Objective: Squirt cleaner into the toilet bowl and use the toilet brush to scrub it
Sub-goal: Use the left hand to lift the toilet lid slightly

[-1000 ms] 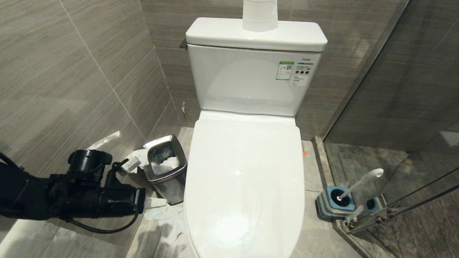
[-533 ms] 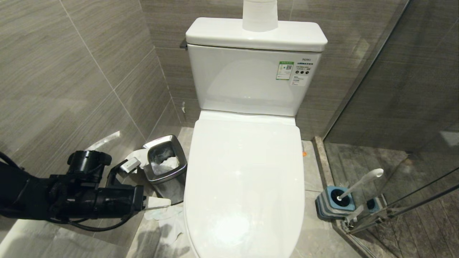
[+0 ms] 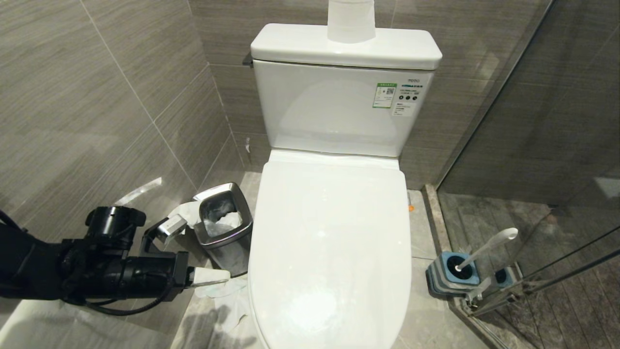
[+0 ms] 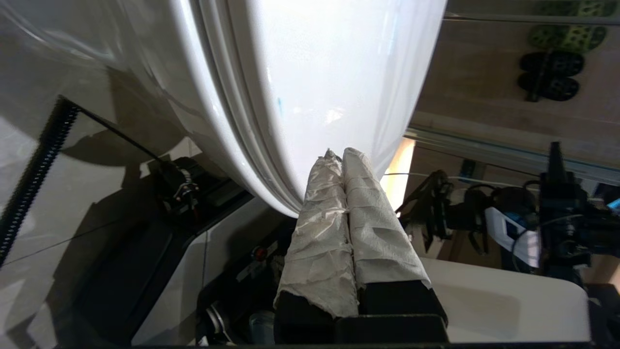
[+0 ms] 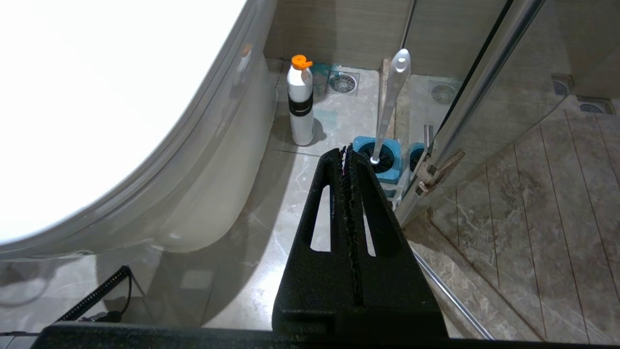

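The white toilet bowl point(image 3: 329, 242) has its lid down, so the basin is hidden. My left gripper point(image 3: 225, 280) is low at the toilet's left side, shut and empty. Its paper-wrapped fingers point at the seat edge. In the left wrist view the gripper point(image 4: 341, 152) is just short of the toilet's rim point(image 4: 252, 160). The toilet brush point(image 3: 489, 247) stands in its blue-and-grey holder point(image 3: 453, 274) on the floor to the right. My right gripper point(image 5: 346, 148) hangs shut and empty, with the brush handle point(image 5: 391, 97) and a white cleaner bottle point(image 5: 300, 104) with an orange cap beyond it.
A steel bin point(image 3: 224, 228) with paper in it stands between the left arm and the toilet. Crumpled paper point(image 3: 227, 298) lies on the floor below it. A glass shower door point(image 3: 557, 271) closes off the right side. A paper roll point(image 3: 351, 19) sits on the tank.
The left wrist has tipped over. Its white wrapped fingers now point slanting down at the toilet's left edge. The arm has risen slightly.
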Available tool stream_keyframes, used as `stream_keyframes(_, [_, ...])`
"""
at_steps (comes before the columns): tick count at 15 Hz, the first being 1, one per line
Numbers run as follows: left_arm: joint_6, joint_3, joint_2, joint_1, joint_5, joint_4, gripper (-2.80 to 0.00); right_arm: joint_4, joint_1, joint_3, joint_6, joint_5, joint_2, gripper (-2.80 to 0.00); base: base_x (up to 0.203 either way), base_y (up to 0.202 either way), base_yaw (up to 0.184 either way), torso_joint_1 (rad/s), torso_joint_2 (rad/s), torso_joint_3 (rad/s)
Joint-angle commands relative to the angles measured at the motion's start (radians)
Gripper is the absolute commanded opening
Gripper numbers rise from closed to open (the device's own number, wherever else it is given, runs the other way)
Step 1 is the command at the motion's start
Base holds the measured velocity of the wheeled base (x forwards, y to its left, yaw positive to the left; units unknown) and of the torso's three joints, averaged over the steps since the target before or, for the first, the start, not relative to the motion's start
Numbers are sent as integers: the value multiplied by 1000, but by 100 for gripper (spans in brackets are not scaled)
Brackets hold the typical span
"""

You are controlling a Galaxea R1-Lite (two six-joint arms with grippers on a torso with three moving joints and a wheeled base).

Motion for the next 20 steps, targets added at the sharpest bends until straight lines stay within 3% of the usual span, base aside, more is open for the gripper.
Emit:
stream_keyframes(1, [-1, 1, 1, 12, -13, -2, -280, -1, 0, 0, 0, 0, 1, -280, 0, 0, 0, 0, 0, 0])
stream_keyframes(6, [-1, 11, -1, 24, -47, 0, -280, -1, 0, 1, 0, 0, 1, -280, 0, 0, 0, 0, 0, 0])
stream_keyframes(20, [0, 18, -4, 24, -47, 21, -280, -1, 0, 0, 0, 0, 1, -280, 0, 0, 0, 0, 0, 0])
